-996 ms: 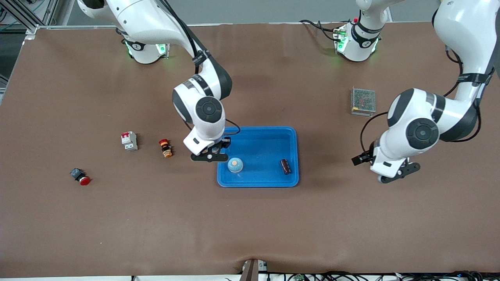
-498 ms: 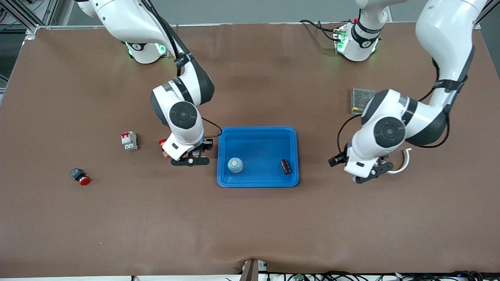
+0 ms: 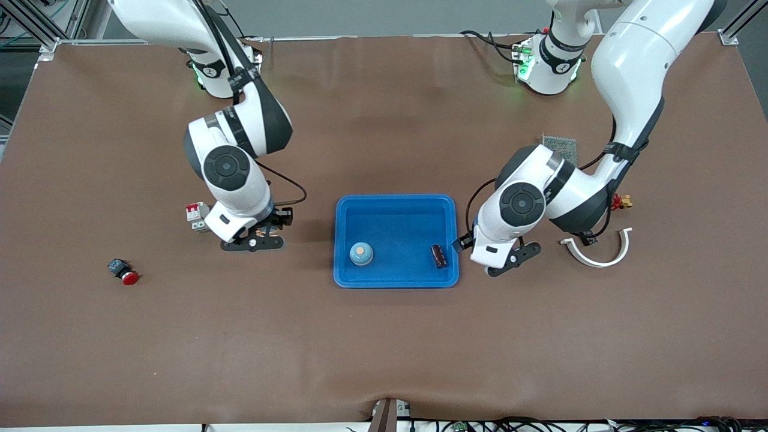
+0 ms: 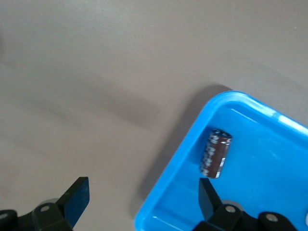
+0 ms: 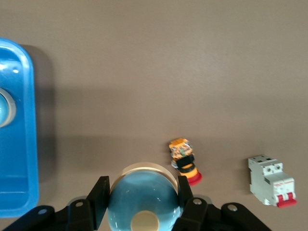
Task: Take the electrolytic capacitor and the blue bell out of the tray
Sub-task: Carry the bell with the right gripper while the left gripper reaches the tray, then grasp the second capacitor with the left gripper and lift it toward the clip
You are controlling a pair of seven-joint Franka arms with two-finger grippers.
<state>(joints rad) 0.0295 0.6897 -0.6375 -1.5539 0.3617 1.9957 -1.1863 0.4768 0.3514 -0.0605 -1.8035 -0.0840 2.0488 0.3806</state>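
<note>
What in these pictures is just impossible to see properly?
- Front view: the right gripper covers what it grips; its wrist view shows a blue bell.
- Front view: the left arm hides most of the mesh box.
- Right wrist view: the edge cuts off the second bell in the tray.
- Left wrist view: capacitor print too small, by the open left gripper.

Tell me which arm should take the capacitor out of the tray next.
Left. The left claw is open over the tray rim beside the electrolytic capacitor; the right claw is shut on a blue bell over the table.
</note>
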